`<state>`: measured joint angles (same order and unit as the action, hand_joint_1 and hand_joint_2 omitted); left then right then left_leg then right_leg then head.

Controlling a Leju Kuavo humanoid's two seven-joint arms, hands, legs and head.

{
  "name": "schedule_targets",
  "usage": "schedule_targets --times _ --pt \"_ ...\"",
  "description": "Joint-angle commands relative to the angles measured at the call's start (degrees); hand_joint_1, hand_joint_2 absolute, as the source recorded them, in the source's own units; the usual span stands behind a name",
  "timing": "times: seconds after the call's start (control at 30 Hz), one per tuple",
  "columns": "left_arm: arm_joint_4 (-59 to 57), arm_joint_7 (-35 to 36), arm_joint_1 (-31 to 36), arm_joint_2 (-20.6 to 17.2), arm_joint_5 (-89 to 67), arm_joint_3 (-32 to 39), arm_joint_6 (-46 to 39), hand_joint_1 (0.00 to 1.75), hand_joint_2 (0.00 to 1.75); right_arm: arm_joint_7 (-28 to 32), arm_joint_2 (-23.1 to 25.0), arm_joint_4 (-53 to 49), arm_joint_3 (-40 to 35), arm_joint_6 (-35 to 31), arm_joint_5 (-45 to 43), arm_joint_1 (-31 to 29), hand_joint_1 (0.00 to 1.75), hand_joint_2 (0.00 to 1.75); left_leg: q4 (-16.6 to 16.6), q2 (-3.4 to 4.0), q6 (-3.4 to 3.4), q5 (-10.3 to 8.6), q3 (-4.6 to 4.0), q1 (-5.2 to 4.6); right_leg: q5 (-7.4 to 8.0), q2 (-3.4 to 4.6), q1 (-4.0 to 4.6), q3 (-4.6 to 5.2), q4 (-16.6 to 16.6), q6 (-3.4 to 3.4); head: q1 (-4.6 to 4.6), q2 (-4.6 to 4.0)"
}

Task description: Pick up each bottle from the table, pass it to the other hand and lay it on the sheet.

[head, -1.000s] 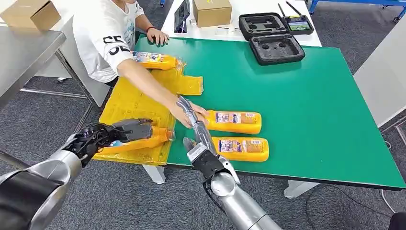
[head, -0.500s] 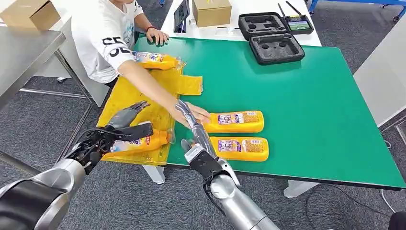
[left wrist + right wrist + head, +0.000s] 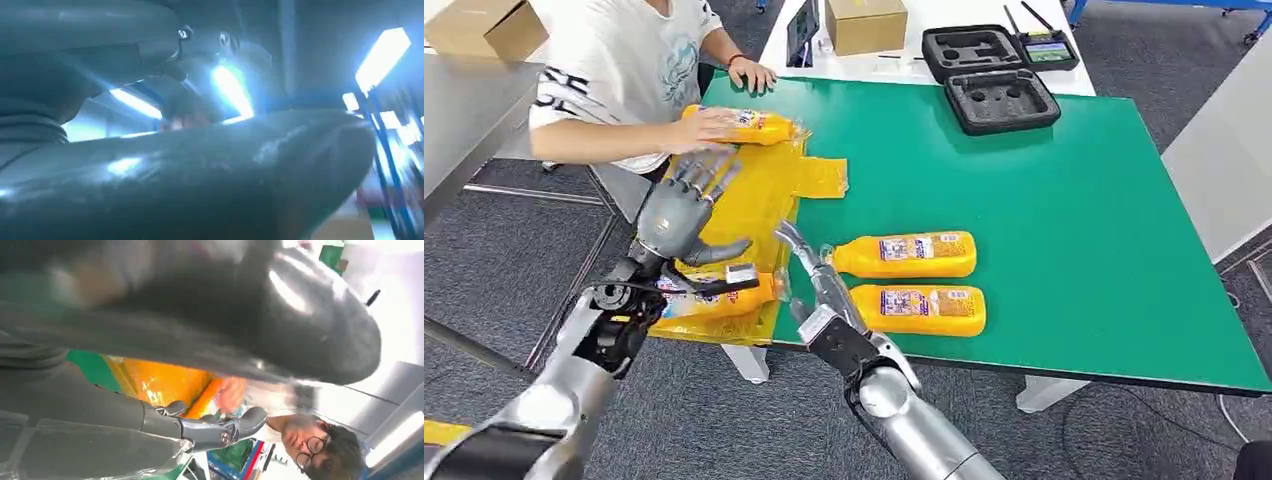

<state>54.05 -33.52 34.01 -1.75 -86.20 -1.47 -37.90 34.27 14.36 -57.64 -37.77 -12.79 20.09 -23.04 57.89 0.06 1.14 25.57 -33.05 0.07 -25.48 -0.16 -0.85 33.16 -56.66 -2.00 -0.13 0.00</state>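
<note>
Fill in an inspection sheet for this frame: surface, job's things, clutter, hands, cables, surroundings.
Surface: green table, with a yellow sheet over its left edge.
Job's things: two orange bottles lie side by side on the green; a third bottle lies on the sheet's near end; a fourth lies at its far end under a person's hand.
Clutter: black foam case, open.
Hands: left hand raised over the sheet, fingers spread, holding nothing; right hand open beside the bottles.
Cables: black ones along the left wrist.
Surroundings: cardboard box, grey carpet.
</note>
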Motion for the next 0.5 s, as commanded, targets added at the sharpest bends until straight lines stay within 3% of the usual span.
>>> schedule_targets --times 0.03,0.07,0.1,0.13,0.23,0.3,0.37,0.5 --pt "25.11 -6.48 -4.9 9.99 18.55 12.67 -2.1 0.0 0.0 -2.59 -1.52 2.58 -1.9 -1.8 2.58 -3.98 0.0 0.0 0.1 -0.08 -0.05 0.03 -0.07 0.1 -0.01 -0.07 0.09 0.02 0.0 0.07 0.0 0.0" --pt "19.95 -6.48 -6.3 10.06 33.86 8.5 -2.1 0.0 0.0 -4.12 -2.37 1.83 -1.58 -2.73 4.48 -4.5 0.0 0.0 0.08 -0.06 -0.08 0.04 0.01 0.13 -0.02 -0.05 0.13 -0.06 0.03 0.11 0.04 0.0" --pt "15.62 -6.48 -9.06 7.5 55.07 1.02 -1.56 0.0 0.0 -6.37 -3.95 0.95 -1.16 -3.44 7.53 -5.12 0.0 0.0 0.04 -0.17 -0.05 0.01 0.03 0.08 -0.01 -0.13 0.11 -0.1 0.06 0.07 0.02 0.0" --pt "18.0 -6.48 -12.7 6.88 61.11 -1.28 -0.29 0.0 0.0 -7.7 -5.13 0.68 -0.77 -3.62 9.48 -5.75 0.0 1.75 -0.12 -0.3 -0.03 -0.05 0.22 -0.01 -0.02 -0.26 0.02 -0.28 0.15 0.05 0.0 0.0" --pt "30.37 -6.48 -24.2 2.91 72.25 -10.41 -2.1 0.0 0.0 -11.47 -9.12 -0.29 1.14 -3.84 15.78 -9.17 0.0 1.75 -0.27 -0.04 0.01 -0.02 0.41 -0.1 0.04 0.04 -0.07 -0.37 0.27 0.01 0.0 0.0" --pt "36.23 -6.48 -29.31 2.92 73.71 -11.31 -2.1 0.0 0.0 -14.92 -11.64 -0.82 1.71 -2.24 19.77 -12.36 0.0 1.75 -0.09 0.05 -0.01 0.04 0.27 -0.04 0.04 0.13 0.0 -0.21 0.15 0.02 -0.02 0.0" --pt "37.19 -6.48 -31.55 2.54 75.91 -12.46 -2.1 0.0 0.0 -18.0 -14.8 -1.07 2.38 0.98 22.05 -14.86 0.0 1.75 0.06 0.19 0.0 0.1 0.13 -0.01 0.01 0.22 0.03 -0.05 0.03 0.01 0.04 0.0" --pt "32.25 -6.48 -31.6 2.49 77.03 -11.39 -1.85 0.0 0.0 -22.96 -21.78 2.25 2.15 8.76 25.88 -18.92 0.0 1.75 0.05 -0.22 0.0 0.05 0.08 -0.01 -0.04 -0.16 -0.04 -0.17 0.1 0.02 0.04 0.0"
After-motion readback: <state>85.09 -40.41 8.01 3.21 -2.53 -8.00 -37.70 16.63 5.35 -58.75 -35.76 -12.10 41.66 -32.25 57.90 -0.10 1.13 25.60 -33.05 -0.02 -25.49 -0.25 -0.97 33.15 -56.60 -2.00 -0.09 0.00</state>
